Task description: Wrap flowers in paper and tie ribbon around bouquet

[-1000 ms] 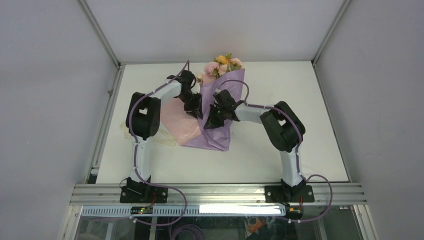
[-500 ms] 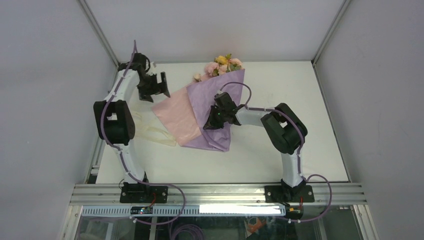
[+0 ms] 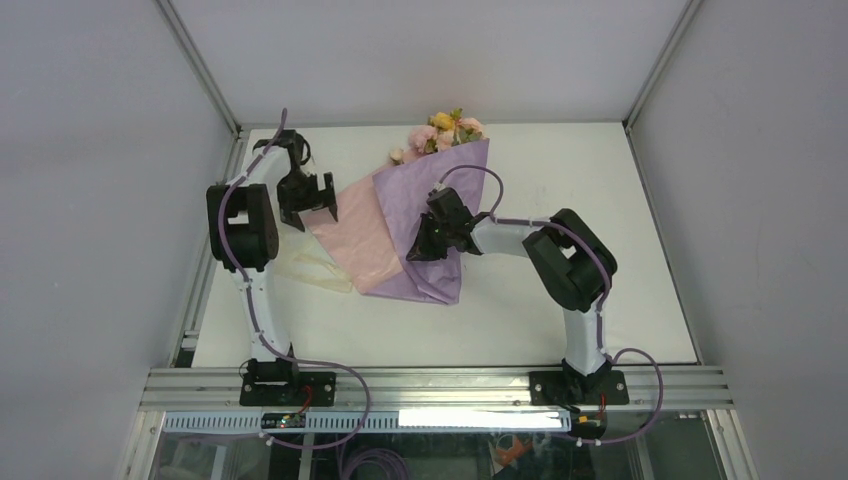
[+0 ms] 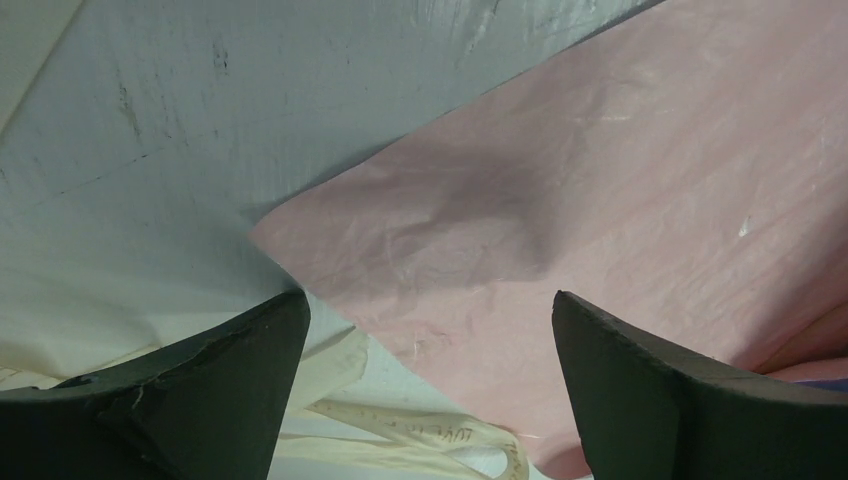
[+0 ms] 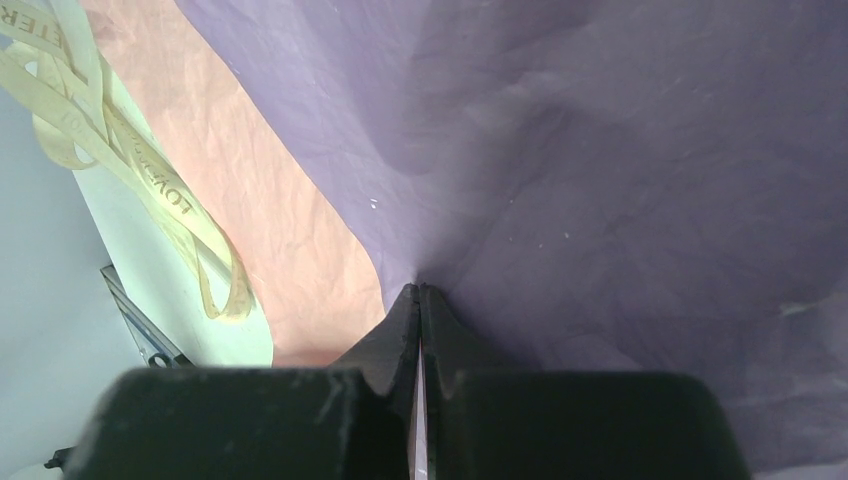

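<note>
Done: the paper (image 3: 450, 180) lay with its lilac side folded over the flowers (image 3: 445, 128), blooms poking out at the far edge of the table (image 3: 600, 200).
Left to do: the pink flap (image 3: 350, 225) lay flat and unfolded; the ribbon (image 3: 310, 268) lay loose beside it, untied.
Left gripper (image 4: 430, 330): jaws spread wide, empty, above the flap's corner.
Right gripper (image 5: 418, 300): fully closed, apparently pressing on the lilac fold.

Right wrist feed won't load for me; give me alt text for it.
The right end effector is shut, pressing on the lilac side of the paper, which fills most of the view. At left the paper's pink side shows, and past it the cream ribbon lies looped on the table.
</note>
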`<state>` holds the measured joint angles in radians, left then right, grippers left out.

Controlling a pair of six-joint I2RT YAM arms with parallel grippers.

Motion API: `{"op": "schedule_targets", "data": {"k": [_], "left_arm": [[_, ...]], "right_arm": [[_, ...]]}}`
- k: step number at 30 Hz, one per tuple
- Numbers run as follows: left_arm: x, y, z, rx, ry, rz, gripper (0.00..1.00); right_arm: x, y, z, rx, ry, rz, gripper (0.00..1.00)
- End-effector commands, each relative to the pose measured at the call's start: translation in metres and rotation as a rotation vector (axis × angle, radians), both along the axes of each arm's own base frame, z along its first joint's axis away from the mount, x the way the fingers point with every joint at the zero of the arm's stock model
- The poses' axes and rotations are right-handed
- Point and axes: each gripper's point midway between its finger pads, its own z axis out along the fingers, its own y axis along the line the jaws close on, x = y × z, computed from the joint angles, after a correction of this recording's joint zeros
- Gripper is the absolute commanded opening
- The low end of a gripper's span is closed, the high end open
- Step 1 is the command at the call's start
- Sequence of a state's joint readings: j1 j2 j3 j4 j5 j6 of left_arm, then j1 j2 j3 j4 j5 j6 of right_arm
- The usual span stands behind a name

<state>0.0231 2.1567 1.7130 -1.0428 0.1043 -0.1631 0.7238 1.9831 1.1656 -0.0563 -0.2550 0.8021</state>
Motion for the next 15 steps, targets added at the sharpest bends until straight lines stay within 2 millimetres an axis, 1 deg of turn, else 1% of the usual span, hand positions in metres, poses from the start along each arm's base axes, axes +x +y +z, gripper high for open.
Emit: {"op": "schedule_targets", "data": {"k": [1,4,5,6,8,10,11,13,15], "left_arm": [[0.021,-0.009,0.012,-0.055,-0.045,-0.017,0.99],[0.021,-0.015,0.013,-0.088,-0.024,-0.02,0.98],[0.019,-0.024,0.015,-0.138,-0.014,-0.027,0.94],[0.017,-0.028,0.017,-0.161,-0.011,-0.033,0.84],[0.017,-0.034,0.018,-0.165,-0.022,-0.087,0.8],[0.015,-0.035,0.018,-0.175,-0.02,-0.11,0.63],[0.014,-0.042,0.02,-0.217,-0.017,-0.12,0.54],[0.013,-0.044,0.021,-0.22,-0.008,-0.111,0.44],[0.015,-0.049,0.025,-0.254,-0.022,-0.137,0.29]], "right_arm": [[-0.027,-0.031,-0.033,-0.169,0.063,0.018,0.0],[-0.028,-0.034,-0.035,-0.187,0.066,0.02,0.0],[-0.028,-0.035,-0.034,-0.189,0.063,0.019,0.0],[-0.028,-0.036,-0.035,-0.194,0.063,0.018,0.0],[-0.029,-0.038,-0.035,-0.196,0.061,0.013,0.0],[-0.031,-0.04,-0.037,-0.2,0.067,0.008,0.0],[-0.031,-0.04,-0.037,-0.2,0.07,0.008,0.0],[-0.032,-0.04,-0.038,-0.2,0.074,0.009,0.0],[-0.032,-0.04,-0.038,-0.202,0.074,0.007,0.0]]}}
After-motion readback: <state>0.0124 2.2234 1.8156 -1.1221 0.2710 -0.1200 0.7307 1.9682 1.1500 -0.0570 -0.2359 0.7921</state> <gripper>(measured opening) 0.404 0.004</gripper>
